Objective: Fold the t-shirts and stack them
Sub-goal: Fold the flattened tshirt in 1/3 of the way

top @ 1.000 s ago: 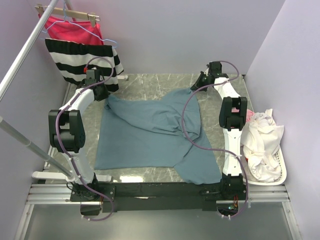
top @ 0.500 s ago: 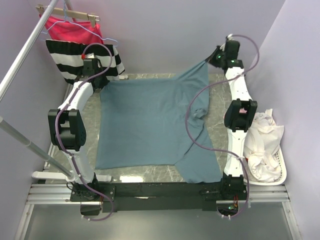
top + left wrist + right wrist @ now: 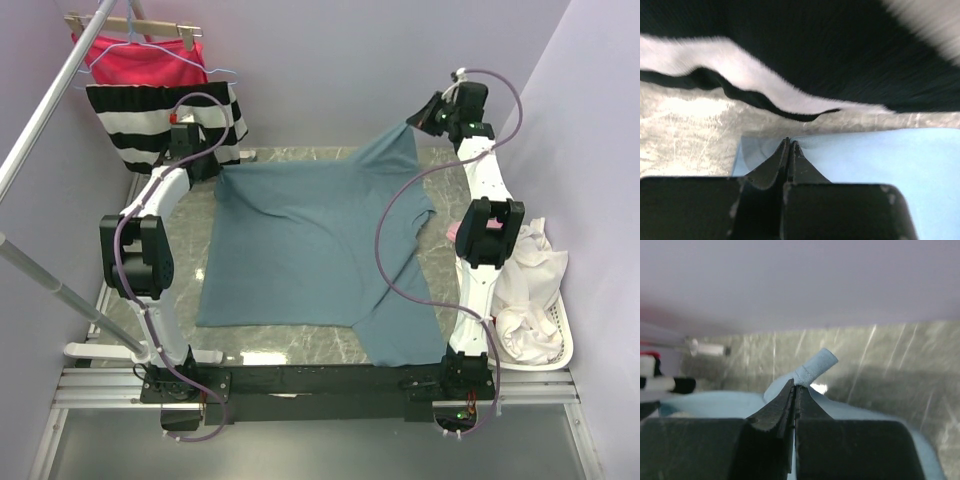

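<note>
big blue t-shirt (image 3: 300,240) spread over the middle of the grey stone table (image 3: 290,346). reaches the near edge on the right. far left corner pinched tight in the left gripper (image 3: 789,143), held up over the table. far right corner pinched tight in the right gripper (image 3: 795,383), lifted up off the table. behind the left gripper, a black-and-white striped cloth (image 3: 150,120) and a red-pink cloth (image 3: 140,60) on a rack. on the right, a white basket (image 3: 566,350) with white cloth inside.

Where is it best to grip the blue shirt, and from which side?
Likely the far corners, from the near side: the blue shirt is wide and limp, so thin corner folds suit a pinch. The left end effector and right end effector are shut on them.
</note>
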{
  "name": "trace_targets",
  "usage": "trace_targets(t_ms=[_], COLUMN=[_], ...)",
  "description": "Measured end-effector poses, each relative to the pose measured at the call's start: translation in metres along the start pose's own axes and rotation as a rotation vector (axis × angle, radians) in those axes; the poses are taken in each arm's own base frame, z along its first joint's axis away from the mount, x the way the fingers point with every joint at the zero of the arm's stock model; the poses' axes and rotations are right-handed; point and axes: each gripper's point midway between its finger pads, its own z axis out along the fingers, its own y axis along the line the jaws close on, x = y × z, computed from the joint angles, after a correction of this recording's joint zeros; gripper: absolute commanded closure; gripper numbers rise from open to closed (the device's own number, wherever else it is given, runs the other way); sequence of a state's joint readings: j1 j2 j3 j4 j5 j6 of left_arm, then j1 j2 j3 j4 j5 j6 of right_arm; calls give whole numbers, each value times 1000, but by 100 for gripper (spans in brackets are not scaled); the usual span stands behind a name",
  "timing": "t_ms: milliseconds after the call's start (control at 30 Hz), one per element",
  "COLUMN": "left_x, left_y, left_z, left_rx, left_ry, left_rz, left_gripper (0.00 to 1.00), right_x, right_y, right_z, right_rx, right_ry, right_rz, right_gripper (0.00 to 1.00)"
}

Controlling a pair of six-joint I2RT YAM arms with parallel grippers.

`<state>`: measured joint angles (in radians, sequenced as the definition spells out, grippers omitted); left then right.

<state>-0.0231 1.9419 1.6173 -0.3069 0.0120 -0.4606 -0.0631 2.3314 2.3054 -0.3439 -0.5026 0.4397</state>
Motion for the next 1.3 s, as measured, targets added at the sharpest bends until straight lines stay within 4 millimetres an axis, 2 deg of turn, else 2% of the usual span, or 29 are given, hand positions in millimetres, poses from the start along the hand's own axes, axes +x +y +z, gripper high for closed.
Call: trace_targets(t_ms=[133, 233, 300, 400, 567, 700, 800, 900, 1000, 1133, 1300], left_x=[26, 49, 57, 58, 52, 57, 71, 94, 113, 120, 133], left_y=[11, 18, 20, 20, 17, 19, 28, 47, 64, 77, 89], left_z=[5, 3, -1, -11, -30, -40, -41, -42, -45, -39, -33], left_rx=[-16, -20, -19, -12, -3, -8, -37, -104, -173, -230, -283], left_ry=[49, 95, 112, 111, 90, 96, 127, 176, 223, 238, 279], left_rz=[-2, -8, -11, -11, -9, -8, -9, -7, -4, 3, 6], left_gripper=[99, 99, 99, 99, 99, 99, 99, 99, 99, 99, 99], right_x=[41, 73, 96, 125, 143, 142, 147, 162, 188, 217, 228], right_y=[-4, 0, 7, 20, 51, 58, 46, 25, -4, -33, -56], right_z=[2, -3, -10, -31, -75, -112, -138, -156, -163, -165, -176], right_rx=[5, 0, -7, -6, -12, 39, 134, 249, 369, 478, 598], right_ry=[112, 195, 249, 315, 337, 291, 258, 250, 291, 366, 375], right_rz=[4, 6, 8, 10, -20, -47, -56, -43, -15, 19, 24], right_gripper=[100, 100, 100, 100, 100, 100, 100, 100, 100, 100, 100])
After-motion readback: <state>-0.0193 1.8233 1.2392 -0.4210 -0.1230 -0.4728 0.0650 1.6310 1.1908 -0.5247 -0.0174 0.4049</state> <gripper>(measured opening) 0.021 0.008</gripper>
